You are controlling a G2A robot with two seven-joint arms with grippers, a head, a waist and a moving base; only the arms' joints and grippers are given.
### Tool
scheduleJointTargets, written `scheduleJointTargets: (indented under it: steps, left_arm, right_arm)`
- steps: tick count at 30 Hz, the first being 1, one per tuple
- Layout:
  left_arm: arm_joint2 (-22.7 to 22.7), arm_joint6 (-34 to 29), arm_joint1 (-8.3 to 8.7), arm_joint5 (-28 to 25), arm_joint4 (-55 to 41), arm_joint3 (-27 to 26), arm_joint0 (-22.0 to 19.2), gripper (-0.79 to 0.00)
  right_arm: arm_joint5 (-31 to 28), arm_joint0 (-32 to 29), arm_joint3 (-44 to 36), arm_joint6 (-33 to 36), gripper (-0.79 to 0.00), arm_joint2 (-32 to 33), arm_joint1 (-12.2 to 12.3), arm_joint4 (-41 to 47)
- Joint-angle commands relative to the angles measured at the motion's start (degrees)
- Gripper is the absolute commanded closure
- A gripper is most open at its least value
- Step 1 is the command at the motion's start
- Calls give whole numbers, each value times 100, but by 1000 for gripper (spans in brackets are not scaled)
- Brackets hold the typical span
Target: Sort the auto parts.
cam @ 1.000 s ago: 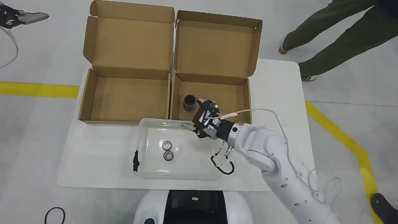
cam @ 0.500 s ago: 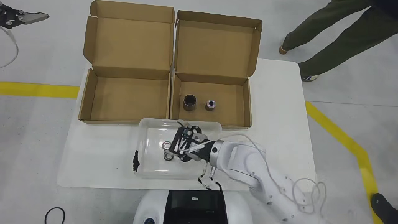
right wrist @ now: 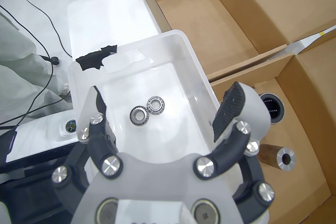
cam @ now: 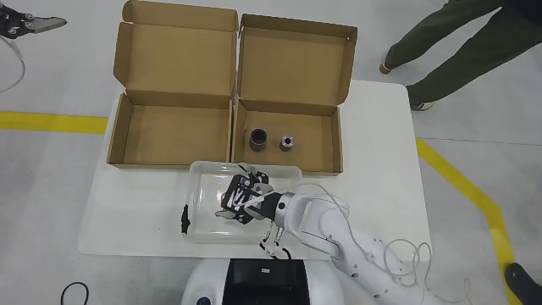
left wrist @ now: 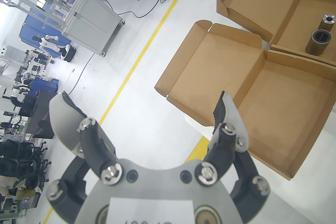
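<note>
We see the right hand (right wrist: pixel 165 96) hovering over a clear bin (right wrist: pixel 199 67) on the white worktop (cam: pixel 381 135), its fingers apart and holding nothing. Two bearings (right wrist: pixel 140 116) lie touching on the bin floor beneath it. Two metal sleeves (cam: pixel 257 140) sit in the right box (cam: pixel 318 148) beyond the bin. The left hand (left wrist: pixel 143 104), fingers also apart, hangs over the floor beyond the worktop's left side.

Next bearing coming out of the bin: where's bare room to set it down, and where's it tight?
Left box floor is all bare. Right box is free from the two cylinders to its right wall. Crowded: the bin's middle, two bearings side by side under the open right gripper; its end by the tape is bare.
</note>
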Motion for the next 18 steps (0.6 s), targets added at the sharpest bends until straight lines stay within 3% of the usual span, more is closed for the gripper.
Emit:
scheduleJointTargets:
  steps: [1,18]
  left_arm:
    - [0,0,0,0,0,0,0,-785]
    - [0,0,0,0,0,0,0,-785]
  right_arm:
    - [0,0,0,0,-785,0,0,-1]
    - [-67,11,-13,8,-785,2,6,-77]
